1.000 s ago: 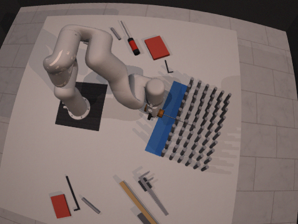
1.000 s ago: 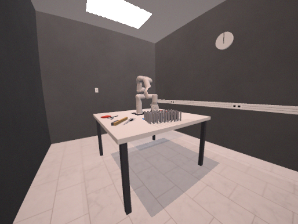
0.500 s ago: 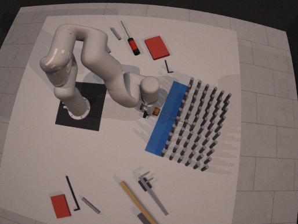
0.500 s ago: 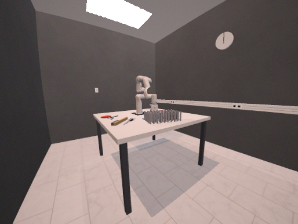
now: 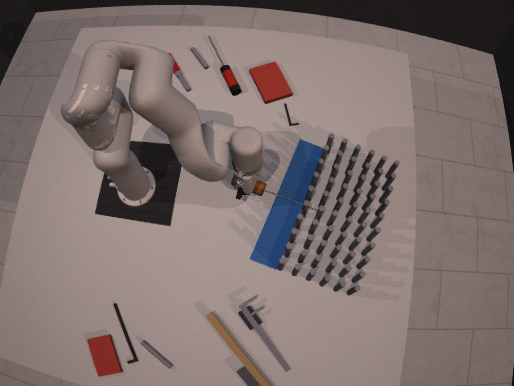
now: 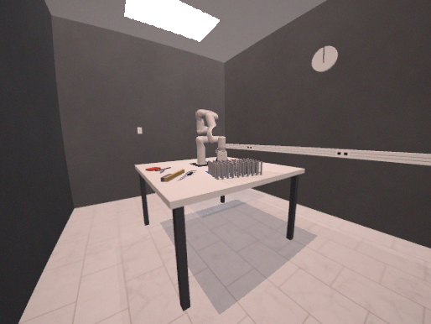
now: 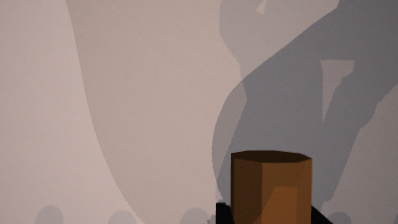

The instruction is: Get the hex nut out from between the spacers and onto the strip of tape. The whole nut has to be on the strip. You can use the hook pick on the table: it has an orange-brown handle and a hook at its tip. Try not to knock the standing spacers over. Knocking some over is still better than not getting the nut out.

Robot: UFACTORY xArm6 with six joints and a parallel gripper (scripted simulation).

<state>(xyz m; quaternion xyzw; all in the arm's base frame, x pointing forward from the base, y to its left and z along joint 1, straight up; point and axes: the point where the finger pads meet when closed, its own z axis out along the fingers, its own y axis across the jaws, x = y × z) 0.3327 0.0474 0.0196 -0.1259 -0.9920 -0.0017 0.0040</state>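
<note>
Your gripper [image 5: 248, 190] is clamped on the pick [image 5: 259, 188] by its orange-brown handle, just off the tape [image 5: 289, 204] on the side toward the arm's base. From there the thin shaft runs flat across the tape, and its tip sits at the first row of spacers [image 5: 340, 214], which fill the table's right half. You cannot make out the nut in any view; judge it to be near the hook, low between the posts. Draw straight back along the shaft's line, slowly, with the hook low. Stop once the whole nut lies on blue. Brushing 1 or 2 posts is acceptable.
</note>
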